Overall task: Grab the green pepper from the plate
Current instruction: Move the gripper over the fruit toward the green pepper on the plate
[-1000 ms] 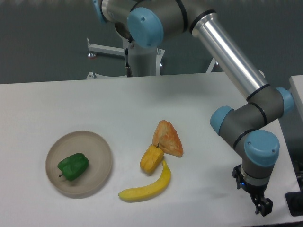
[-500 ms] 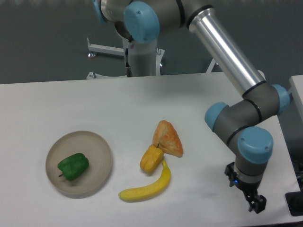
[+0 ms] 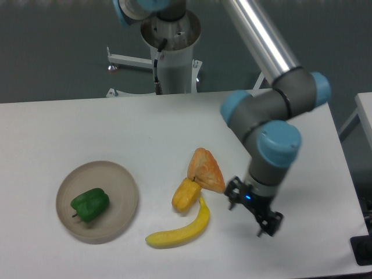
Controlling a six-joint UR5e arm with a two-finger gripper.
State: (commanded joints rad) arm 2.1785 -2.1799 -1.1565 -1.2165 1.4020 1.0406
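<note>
White tabletop [image 3: 87,128], 1 grey-and-blue arm [image 3: 273,110] over its right half, plate on its left.

I see the round beige-grey plate [image 3: 119,183] near the left front edge, with the small glossy green pepper [image 3: 90,204] lying on it, left of its centre. Mid-table, a curved yellow banana [image 3: 183,228] touches a yellow-orange pepper [image 3: 186,195], which touches an orange wedge-shaped pastry [image 3: 206,170]. My black 2-finger gripper [image 3: 254,209] hangs just right of that cluster, well apart from the plate, holding nothing; its jaw gap I cannot tell.
</note>
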